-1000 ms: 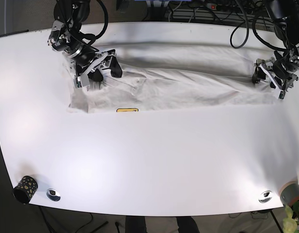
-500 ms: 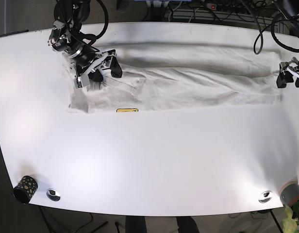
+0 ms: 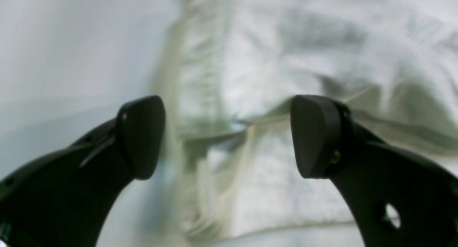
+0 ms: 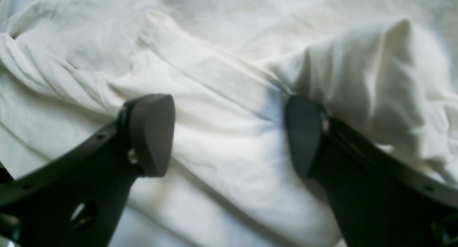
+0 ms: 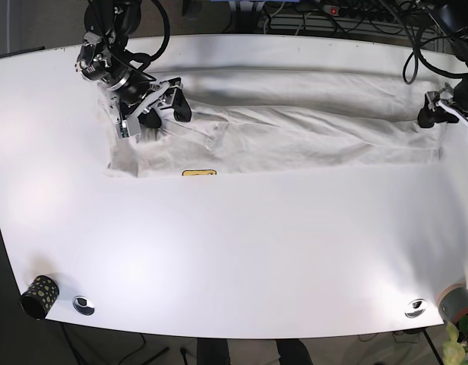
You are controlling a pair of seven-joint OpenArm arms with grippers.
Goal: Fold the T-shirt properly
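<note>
The white T-shirt (image 5: 295,125) lies as a long crumpled band across the far half of the table, with a yellow label (image 5: 199,172) at its near edge. My right gripper (image 5: 154,110) is at the shirt's left end. In the right wrist view it (image 4: 227,134) is open, with its jaws low over wrinkled cloth (image 4: 222,78) and nothing held. My left gripper (image 5: 437,112) is at the shirt's right end. In the left wrist view it (image 3: 229,136) is open and empty above the blurred shirt edge (image 3: 250,125).
The white table (image 5: 234,251) fills the view. At its near edge stand a black patterned cup (image 5: 39,295), two metal discs (image 5: 83,305) (image 5: 415,308) and a grey roll (image 5: 456,303). Cables (image 5: 317,15) hang behind the far edge.
My left gripper let go of the shirt's right end, swung out to the right, then came partly back towards it. My right gripper has stayed put.
</note>
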